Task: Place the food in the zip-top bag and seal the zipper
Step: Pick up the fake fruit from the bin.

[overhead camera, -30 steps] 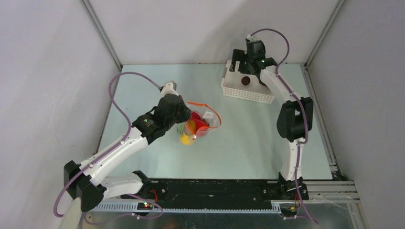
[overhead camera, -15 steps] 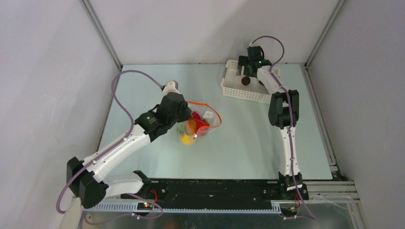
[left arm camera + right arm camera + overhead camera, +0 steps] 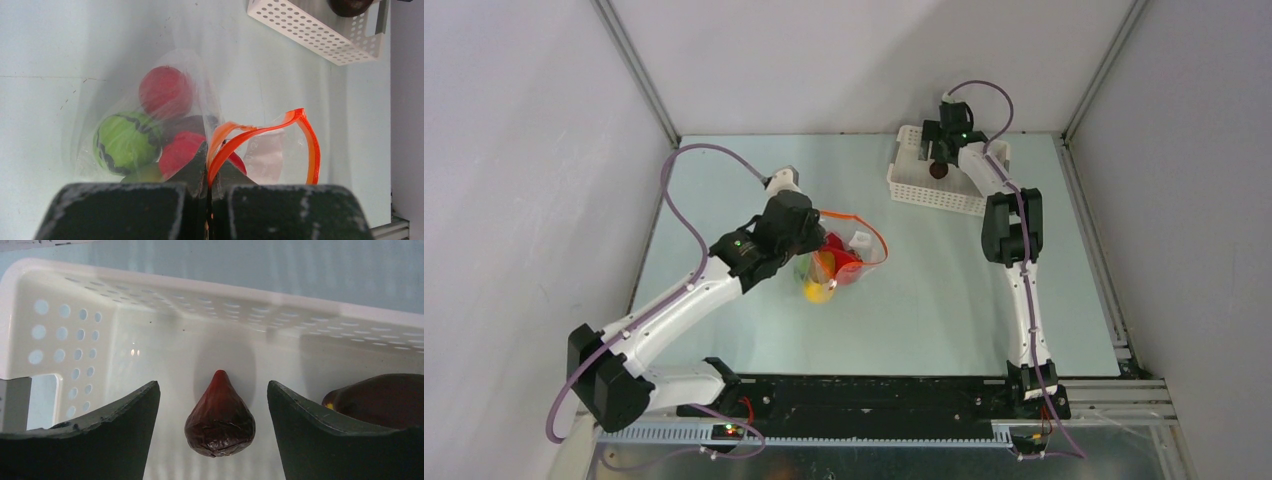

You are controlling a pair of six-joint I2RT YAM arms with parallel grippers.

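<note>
Far-right basket [image 3: 921,192]: entered deeper this past second by right pincer [image 3: 212,390], spread astride maroon fruit [image 3: 220,422], apparently starting to narrow | Clear bag [image 3: 235,75]: on table [image 3: 944,300], fruits [image 3: 165,92] inside, left pincer [image 3: 207,190] pinching zipper [image 3: 260,129] | Pickup likely next; sealing waits.

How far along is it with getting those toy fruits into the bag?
Done: a red fruit, a green fruit and a few others sit inside the zip-top bag. In hand: the left claw pinches the zipper, and the right claw stands open around a maroon fruit in the basket, not touching it. Left: that fruit, a second dark fruit beside it, then sealing the open zipper.
</note>
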